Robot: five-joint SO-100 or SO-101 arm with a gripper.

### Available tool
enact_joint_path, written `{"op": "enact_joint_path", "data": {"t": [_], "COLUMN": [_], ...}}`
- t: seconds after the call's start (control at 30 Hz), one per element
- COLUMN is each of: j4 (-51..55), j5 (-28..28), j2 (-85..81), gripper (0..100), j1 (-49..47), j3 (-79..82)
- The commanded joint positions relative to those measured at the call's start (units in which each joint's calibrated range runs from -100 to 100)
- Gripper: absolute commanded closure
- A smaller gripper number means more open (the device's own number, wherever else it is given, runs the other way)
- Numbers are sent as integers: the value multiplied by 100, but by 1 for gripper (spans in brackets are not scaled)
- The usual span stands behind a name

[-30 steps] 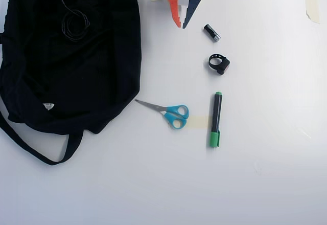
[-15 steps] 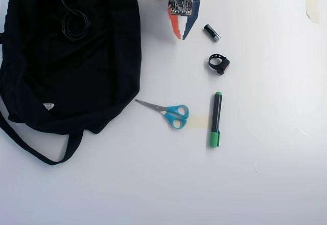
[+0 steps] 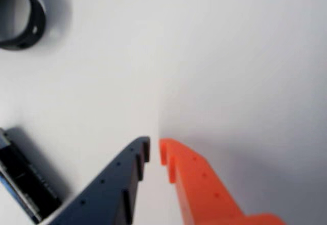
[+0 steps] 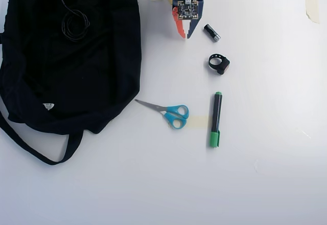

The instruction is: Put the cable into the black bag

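Plain white matte tabletop [image 4: 153, 184], evenly lit; beige tape patch [image 4: 311, 6] at its far right. Blue-and-orange two-finger gripper [image 3: 154, 151]: fingertips nearly pressed together, holding nothing.

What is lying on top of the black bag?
The cable lies coiled on the black bag, near its upper part in the overhead view. A tiny white label shows lower down. The bag's inside is not visible.

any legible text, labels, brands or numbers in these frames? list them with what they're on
None is readable.
Black bag: its tiny white label is too small to read.
Battery: no print can be made out through the blur in the wrist view.
Green marker, scissors: no print visible.
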Motion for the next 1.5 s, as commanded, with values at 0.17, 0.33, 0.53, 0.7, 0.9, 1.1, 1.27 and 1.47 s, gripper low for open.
{"op": "enact_joint_path", "data": {"t": [0.17,0.33,0.53,0.7,0.9,1.1,1.27,1.47], "j4": [241,241,241,241,241,241,241,241], "j5": [14,24,24,24,24,24,24,24], "j2": [-91,-83,-83,-83,-83,-83,-83,-83], "gripper": [98,98,98,98,98,98,98,98], "j1": [12,72,72,72,72,72,72,72], "j3": [133,133,133,133,133,133,133,133]}}
